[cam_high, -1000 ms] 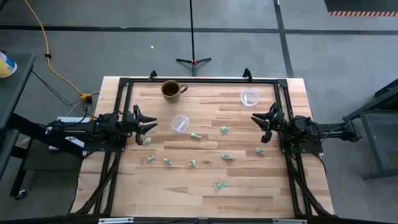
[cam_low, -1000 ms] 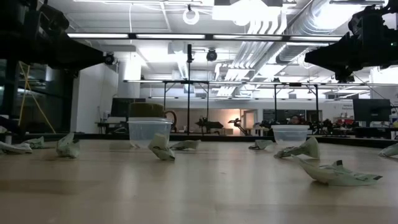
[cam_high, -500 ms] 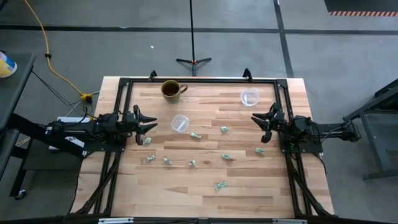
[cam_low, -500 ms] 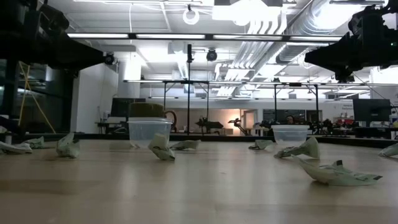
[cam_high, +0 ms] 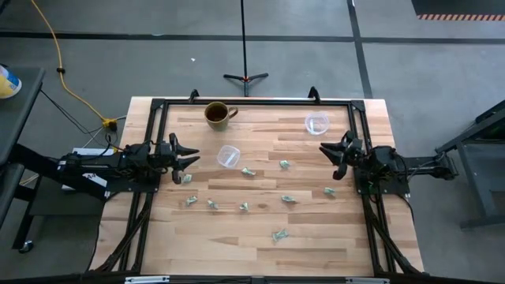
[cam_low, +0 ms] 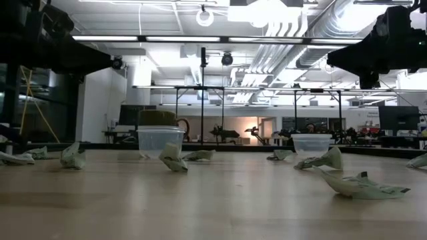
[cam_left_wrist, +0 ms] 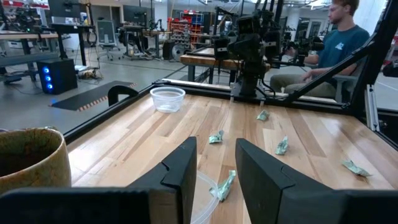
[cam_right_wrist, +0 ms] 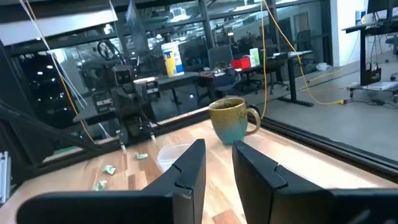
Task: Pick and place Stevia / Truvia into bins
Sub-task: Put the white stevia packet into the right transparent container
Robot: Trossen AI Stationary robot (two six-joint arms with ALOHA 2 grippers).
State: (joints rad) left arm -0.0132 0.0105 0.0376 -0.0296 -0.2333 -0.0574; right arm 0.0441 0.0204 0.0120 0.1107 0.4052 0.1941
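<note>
Several pale green and white Stevia packets [cam_high: 248, 171] lie scattered on the wooden table, among them one at the near middle [cam_high: 279, 234] and one by my right gripper [cam_high: 329, 190]. One clear cup [cam_high: 228, 155] stands left of centre, the other [cam_high: 316, 123] at the far right. My left gripper [cam_high: 185, 158] hovers at the table's left, open by a narrow gap and empty [cam_left_wrist: 216, 146], pointing at the near cup [cam_left_wrist: 205, 186]. My right gripper [cam_high: 331, 158] hovers at the table's right, open by a narrow gap and empty [cam_right_wrist: 219, 146].
A brown mug [cam_high: 217, 114] stands at the far left, behind the left cup. A black frame [cam_high: 252, 101] runs round the table's edges. A person [cam_left_wrist: 336, 37] sits beyond the table's right side. The near half of the table holds most of the packets.
My right arm has shifted a little above the table's right side. No packet or cup has moved.
</note>
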